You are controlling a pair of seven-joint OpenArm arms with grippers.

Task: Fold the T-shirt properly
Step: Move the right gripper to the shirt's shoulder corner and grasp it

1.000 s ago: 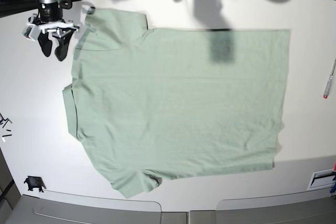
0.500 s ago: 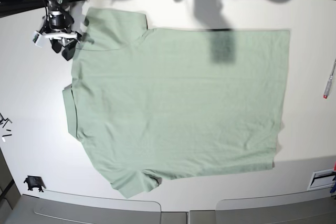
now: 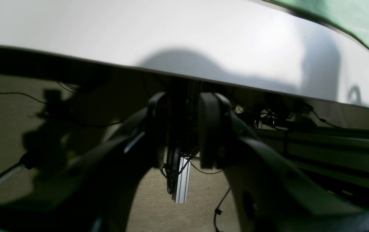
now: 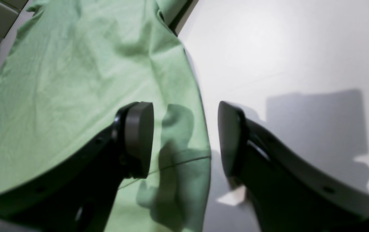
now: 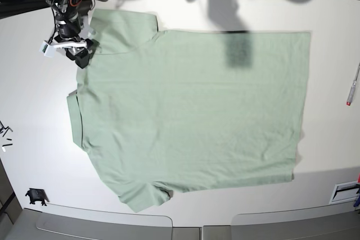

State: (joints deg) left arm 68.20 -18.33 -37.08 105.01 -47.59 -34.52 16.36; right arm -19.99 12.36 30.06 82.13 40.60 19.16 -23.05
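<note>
Your right gripper [image 4: 184,138] straddles the T-shirt [image 5: 191,111] edge.
Its jaws stand apart, holding nothing, over the shoulder seam on the white table [image 5: 34,99]. Your left gripper [image 3: 183,129] hangs past the table edge, jaws parted, empty.

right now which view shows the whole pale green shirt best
The base view: the pale mint-green short-sleeved cloth shirt lies flat there, both sleeves, collar and hem visible. The right wrist view shows only a wrinkled stretch of it with a seam beneath the open right claw. The left wrist view catches just a corner of green cloth at its upper right.
</note>
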